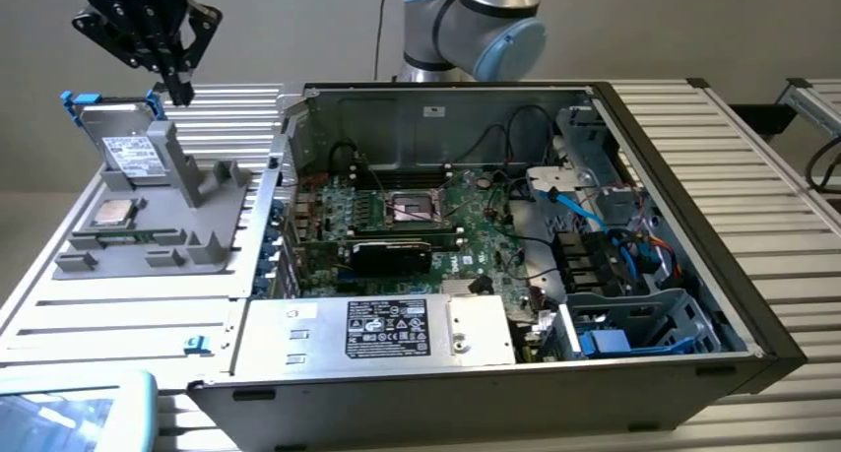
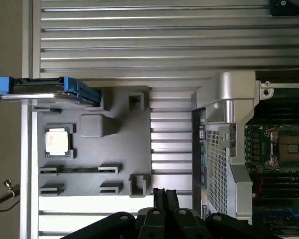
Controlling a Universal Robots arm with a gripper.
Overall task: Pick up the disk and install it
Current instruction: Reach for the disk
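The disk stands upright in a slot of the grey holder at the exterior view's left. It is silver-grey with a white label and sits in a blue frame. In the wrist view the disk shows edge-on from above. My gripper hangs just above and to the exterior view's right of the disk's top edge, apart from it. The black fingertips are pressed together, shut on nothing.
A small silver CPU chip lies on the holder in front of the disk. The open computer case fills the middle, with motherboard, silver power supply box and a blue drive bay. The slatted table lies around them.
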